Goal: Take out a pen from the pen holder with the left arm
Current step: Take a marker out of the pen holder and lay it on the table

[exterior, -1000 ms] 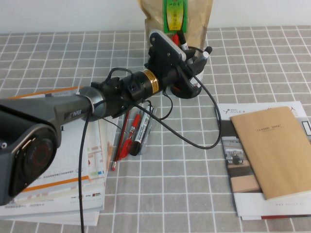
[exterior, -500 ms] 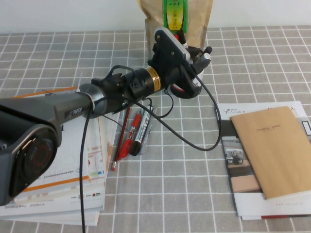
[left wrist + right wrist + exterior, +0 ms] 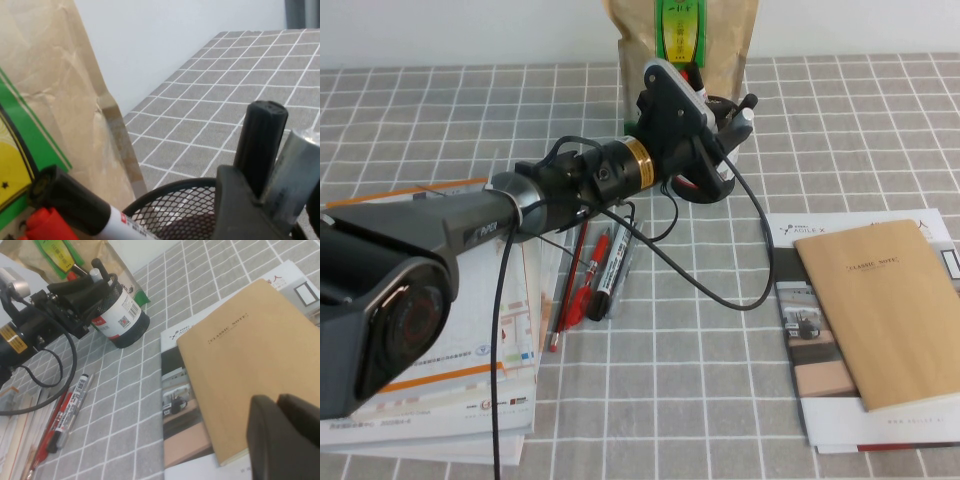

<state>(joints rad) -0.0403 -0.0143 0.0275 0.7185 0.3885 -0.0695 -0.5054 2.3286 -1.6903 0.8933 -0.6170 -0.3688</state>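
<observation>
grey cloth with a white grid covers the surface [image 3: 700, 400], and the only thing moving on it is the left arm. over the last second its wrist has crept a touch farther and to the right, closer to the paper bag [image 3: 720, 30], and the near part of the arm has swung slightly with it. the left gripper [image 3: 728, 118] sits at the mouth of the pen holder [image 3: 122, 320], at the far middle of the scene, with a black-capped pen [image 3: 260, 135] and a silver pen [image 3: 295, 165] right against it. whether it is clamped on one of them or only set around them, i cannot tell. both pens stand in the holder much where they were, so i judge that nothing is out yet. this looks like a last adjustment at the grasp, and the lift remains to be done.

the right gripper [image 3: 280, 440] hangs at the near right, over the near edge of a tan notebook [image 3: 890, 310], clenched on nothing. the notebook lies on a printed booklet [image 3: 800, 330]. on the left a stack of papers [image 3: 470, 380] lies under the arm, and just right of it a red pen [image 3: 582, 290] and a black marker [image 3: 610, 270] lie loose on the cloth. a black cable [image 3: 720, 290] loops down from the wrist. behind everything stands a plain white wall [image 3: 470, 30].
</observation>
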